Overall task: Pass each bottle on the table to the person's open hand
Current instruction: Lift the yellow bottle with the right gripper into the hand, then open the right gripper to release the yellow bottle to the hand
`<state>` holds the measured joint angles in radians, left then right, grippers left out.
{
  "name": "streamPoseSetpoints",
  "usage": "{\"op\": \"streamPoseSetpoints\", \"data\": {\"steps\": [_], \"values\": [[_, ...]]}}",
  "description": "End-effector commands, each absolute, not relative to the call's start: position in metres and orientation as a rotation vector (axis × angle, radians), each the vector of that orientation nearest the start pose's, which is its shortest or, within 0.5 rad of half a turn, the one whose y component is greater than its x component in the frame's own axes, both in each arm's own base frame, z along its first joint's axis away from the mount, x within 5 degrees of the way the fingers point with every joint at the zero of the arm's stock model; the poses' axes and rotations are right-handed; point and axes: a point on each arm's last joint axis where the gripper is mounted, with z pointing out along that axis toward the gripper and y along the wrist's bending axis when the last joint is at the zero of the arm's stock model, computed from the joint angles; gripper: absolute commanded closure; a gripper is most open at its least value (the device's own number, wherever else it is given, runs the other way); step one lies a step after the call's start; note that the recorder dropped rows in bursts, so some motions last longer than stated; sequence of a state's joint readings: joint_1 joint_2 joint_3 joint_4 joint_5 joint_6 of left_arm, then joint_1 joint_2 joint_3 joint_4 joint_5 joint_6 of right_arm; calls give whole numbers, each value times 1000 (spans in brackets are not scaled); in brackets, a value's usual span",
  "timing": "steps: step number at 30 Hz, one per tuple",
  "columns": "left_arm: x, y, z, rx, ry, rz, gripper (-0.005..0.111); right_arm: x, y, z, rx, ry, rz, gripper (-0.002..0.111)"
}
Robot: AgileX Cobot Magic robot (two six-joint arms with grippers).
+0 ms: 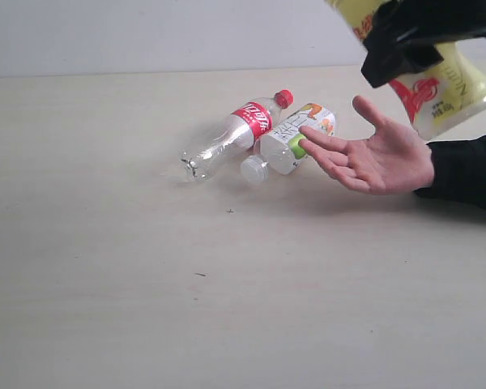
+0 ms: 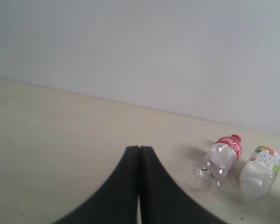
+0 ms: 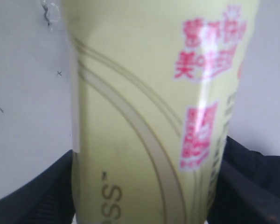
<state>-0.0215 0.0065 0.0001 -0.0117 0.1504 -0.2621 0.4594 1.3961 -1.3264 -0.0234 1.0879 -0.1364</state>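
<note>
Pale beige and matte, the table [image 1: 105, 284] fills most of the exterior view and meets a plain grey-white wall [image 1: 146, 32] behind it. A person's open hand [image 1: 381, 158], palm up with the fingers spread, reaches out of a black sleeve [image 1: 470, 170]. Just above the hand hangs the yellow bottle [image 1: 449, 89] — smooth plastic with red lettering. Its long axis slants down toward the sleeve side, and its upper end is cut off by the frame. The black right gripper [image 1: 397, 53] clasps it across the body, jaws spread wide around it. Beyond the hand's fingertips two clear bottles lie on their sides, close together and roughly parallel. The fruit-label bottle [image 1: 296, 134] is nearest the hand, with its white cap pointing toward the camera. The red-label bottle [image 1: 231, 134] lies just past it, its red cap pointing toward the wall. The left gripper [image 2: 139, 154] is well away from the hand — its dark fingers are pressed together on nothing.
</note>
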Motion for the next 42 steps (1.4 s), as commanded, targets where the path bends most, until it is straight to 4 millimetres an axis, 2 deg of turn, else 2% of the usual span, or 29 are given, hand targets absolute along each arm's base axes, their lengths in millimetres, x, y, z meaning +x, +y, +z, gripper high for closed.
{"op": "streamPoseSetpoints", "data": {"steps": [1, 5, 10, 13, 20, 32, 42], "values": [[56, -2, 200, -200, 1623, -234, 107, 272, 119, 352, -721, 2649, 32, 108], [56, -2, 200, -200, 1623, -234, 107, 300, 118, 324, -662, 2772, 14, 108], [56, -2, 200, -200, 1623, -234, 107, 325, 114, 285, -575, 2913, 21, 108], [56, -2, 200, -200, 1623, -234, 107, 332, 115, 268, -509, 2975, 14, 108], [56, -2, 200, -200, 1623, -234, 107, 344, 121, 238, -498, 3039, 29, 108], [56, -2, 200, -200, 1623, -234, 107, 355, 124, 206, -436, 3093, 6, 108], [56, -2, 200, -200, 1623, -234, 107, 356, 124, 202, -440, 3102, 3, 108]]}}
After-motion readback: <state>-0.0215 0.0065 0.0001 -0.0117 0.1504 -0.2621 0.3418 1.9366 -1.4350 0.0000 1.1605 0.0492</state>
